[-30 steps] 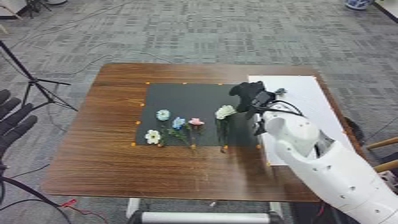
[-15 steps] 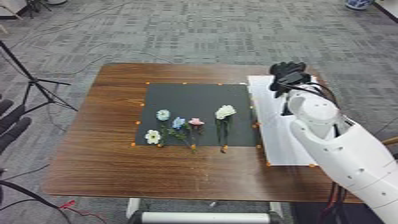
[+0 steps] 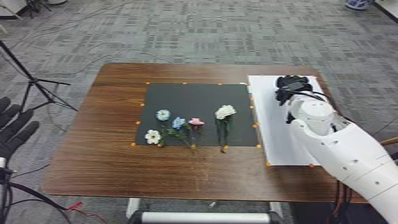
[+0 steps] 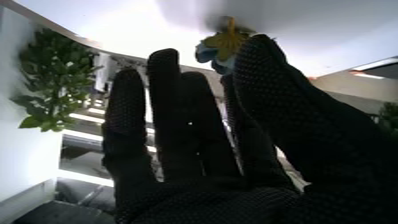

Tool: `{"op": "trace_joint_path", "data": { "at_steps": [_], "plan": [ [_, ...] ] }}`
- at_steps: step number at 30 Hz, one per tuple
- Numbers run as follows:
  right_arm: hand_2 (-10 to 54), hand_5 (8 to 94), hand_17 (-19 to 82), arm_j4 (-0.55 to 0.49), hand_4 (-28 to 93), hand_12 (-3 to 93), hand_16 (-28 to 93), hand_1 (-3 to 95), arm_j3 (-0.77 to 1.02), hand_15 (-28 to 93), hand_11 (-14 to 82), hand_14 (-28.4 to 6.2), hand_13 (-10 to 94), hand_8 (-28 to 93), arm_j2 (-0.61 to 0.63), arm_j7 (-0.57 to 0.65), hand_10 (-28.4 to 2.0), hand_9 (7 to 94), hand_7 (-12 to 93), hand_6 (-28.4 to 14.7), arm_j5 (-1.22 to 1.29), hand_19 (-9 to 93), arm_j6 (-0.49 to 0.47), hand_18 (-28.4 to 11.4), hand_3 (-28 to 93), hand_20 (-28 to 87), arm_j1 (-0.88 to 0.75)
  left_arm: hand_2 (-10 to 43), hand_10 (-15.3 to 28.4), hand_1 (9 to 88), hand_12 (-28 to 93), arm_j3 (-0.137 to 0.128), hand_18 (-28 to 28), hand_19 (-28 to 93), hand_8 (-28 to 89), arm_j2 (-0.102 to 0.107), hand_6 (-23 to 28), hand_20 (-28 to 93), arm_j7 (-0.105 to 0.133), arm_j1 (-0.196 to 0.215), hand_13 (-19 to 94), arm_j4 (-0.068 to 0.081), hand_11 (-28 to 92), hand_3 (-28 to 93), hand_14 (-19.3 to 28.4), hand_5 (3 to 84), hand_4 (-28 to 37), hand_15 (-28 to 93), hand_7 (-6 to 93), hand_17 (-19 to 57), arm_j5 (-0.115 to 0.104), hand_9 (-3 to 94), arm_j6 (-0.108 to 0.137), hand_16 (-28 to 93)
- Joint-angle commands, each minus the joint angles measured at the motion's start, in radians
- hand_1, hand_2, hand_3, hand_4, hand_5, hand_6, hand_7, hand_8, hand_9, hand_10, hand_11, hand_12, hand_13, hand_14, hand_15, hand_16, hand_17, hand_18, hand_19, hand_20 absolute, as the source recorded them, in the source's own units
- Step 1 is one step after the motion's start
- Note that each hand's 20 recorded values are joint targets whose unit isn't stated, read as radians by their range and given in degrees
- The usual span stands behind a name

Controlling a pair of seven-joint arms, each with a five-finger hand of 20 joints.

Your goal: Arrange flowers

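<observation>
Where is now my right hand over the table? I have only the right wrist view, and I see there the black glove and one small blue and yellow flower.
Observer: The right hand is over the far part of the white sheet.
Operator: Thank you. And which flower on the dark mat lies the nearest to this sheet?
Observer: The large white flower, on the right part of the dark mat.
Operator: Good. Is the left hand somewhere over the table?
Observer: No, the left hand is out past the left side of the table.
</observation>
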Motion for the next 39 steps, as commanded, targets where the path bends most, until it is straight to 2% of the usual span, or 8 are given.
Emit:
{"op": "trace_joint_path", "data": {
  "at_steps": [1,3,8,11,14,24,32,39],
  "plan": [
    [-9.5,52.8,25,0.035,-28,11.3,13,53.5,-0.020,51,12.9,-12.3,45,-14,-0.021,0.005,-12.7,51.8,17,-1.6,0.016,78,0.035,-22.6,80,32,0.009,16.7,14.1,26.6,15,0.006,13.5,24,-5,0.010,9.2,11,0.065,0.002,23,-0.017,11,66,14.8,34.4,-28.3,27,7.5,-5.3,-0.070,29.2,0.055,0],
    [-9.5,56.9,26,0.041,-28,12.3,22,55.3,-0.025,50,14.0,-10.7,48,-14,-0.023,0.002,-11.6,56.9,18,-0.9,0.018,78,0.050,-22.3,77,34,0.008,16.9,14.3,26.3,15,0.010,13.5,24,-6,0.014,9.3,11,0.081,0.004,23,-0.017,11,66,14.8,34.8,-28.3,27,7.6,-5.2,-0.088,29.8,0.058,0],
    [-9.5,62.5,28,0.053,-28,14.6,41,60.8,-0.046,56,16.3,-8.8,54,-14,-0.019,0.014,-10.6,65.7,19,0.1,0.023,81,0.094,-22.4,67,38,0.007,17.3,14.2,25.7,15,0.010,13.4,24,-6,0.017,9.4,11,0.090,0.005,23,-0.019,12,67,14.7,36.1,-28.3,28,8.5,-5.1,-0.082,30.3,0.058,-1],
    [-9.5,65.7,29,0.021,-28,27.1,46,62.1,-0.033,58,10.8,-8.8,57,-9,-0.010,0.016,-8.5,74.0,21,0.4,0.013,80,0.127,-22.2,67,40,-0.019,17.4,14.3,25.6,15,0.006,13.4,24,-6,0.016,9.3,11,0.084,0.005,23,-0.020,13,67,14.7,36.3,-28.3,28,8.9,-5.1,-0.076,30.5,0.057,-1],
    [-9.5,72.9,30,-0.073,-28,43.6,51,64.1,-0.006,62,15.7,-9.2,60,-1,0.023,0.009,-7.4,83.1,27,1.2,0.012,80,0.142,-22.1,68,41,-0.064,17.5,14.2,25.6,15,0.002,13.4,24,-6,0.016,9.3,11,0.081,0.005,23,-0.020,13,67,14.7,36.4,-28.3,29,9.2,-5.1,-0.072,30.6,0.055,-1],
    [-9.5,73.6,30,-0.361,-28,45.9,52,64.1,0.077,62,16.2,-9.3,61,0,0.038,-0.035,-7.4,83.9,28,1.1,0.105,80,0.152,-22.8,69,42,-0.219,17.5,14.2,25.4,14,-0.005,13.4,24,-6,0.032,9.3,11,0.068,-0.017,23,-0.014,13,67,14.6,36.6,-28.3,29,9.3,-5.1,-0.070,30.7,0.058,-2],
    [-9.5,74.1,30,-0.381,-28,46.2,52,64.2,0.040,62,16.3,-9.4,61,0,-0.047,-0.051,-7.8,84.1,27,0.9,0.098,80,0.163,-22.9,69,42,-0.253,17.6,14.1,25.2,14,-0.006,13.3,24,-7,0.046,9.2,11,0.052,-0.040,23,-0.003,13,67,14.6,36.7,-28.3,29,9.4,-5.0,-0.058,30.8,0.049,-2],
    [-9.5,74.2,30,-0.379,-28,46.2,52,64.0,0.017,63,16.3,-9.5,61,0,-0.068,-0.057,-7.9,84.3,26,0.8,0.040,80,0.137,-23.1,69,42,-0.271,17.7,14.0,25.2,14,-0.012,13.3,24,-7,0.035,9.2,11,0.052,-0.027,23,-0.008,13,67,14.5,36.7,-28.3,29,9.4,-5.0,-0.058,30.8,0.045,-2]
  ]
}}
